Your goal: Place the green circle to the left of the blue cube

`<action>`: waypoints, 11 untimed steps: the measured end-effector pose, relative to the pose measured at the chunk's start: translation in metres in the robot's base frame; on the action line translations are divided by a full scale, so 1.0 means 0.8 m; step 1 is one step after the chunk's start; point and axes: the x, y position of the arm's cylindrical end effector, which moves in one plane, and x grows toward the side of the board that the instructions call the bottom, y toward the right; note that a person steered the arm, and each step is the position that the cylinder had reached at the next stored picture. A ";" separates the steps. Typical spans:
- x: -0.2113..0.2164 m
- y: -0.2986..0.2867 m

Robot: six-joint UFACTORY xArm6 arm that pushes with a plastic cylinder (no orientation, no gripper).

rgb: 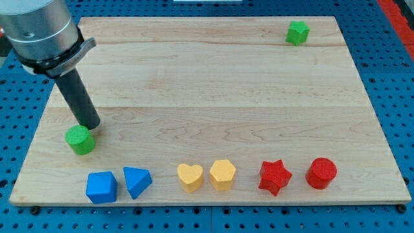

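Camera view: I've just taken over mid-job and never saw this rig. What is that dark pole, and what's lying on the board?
The pole is a robot arm's pushing rod; it grips nothing, only slides blocks. My tip touches the green circle from above-right. The one camera looks down on a wooden board. Along the view's bottom: blue cube, blue triangle, yellow heart, yellow hexagon, red star, red circle. Another green block sits at the top right.

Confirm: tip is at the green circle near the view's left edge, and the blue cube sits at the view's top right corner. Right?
Not quite. The camera view shows my tip at the green circle near the view's left edge, but the blue cube sits at the view's bottom left, beside the blue triangular block. The top right corner holds a green block.
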 end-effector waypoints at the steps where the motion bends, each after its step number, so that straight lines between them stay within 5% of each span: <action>1: 0.021 0.009; 4: 0.024 -0.075; 8: 0.102 -0.003; 9: 0.068 0.026; 11: -0.020 0.280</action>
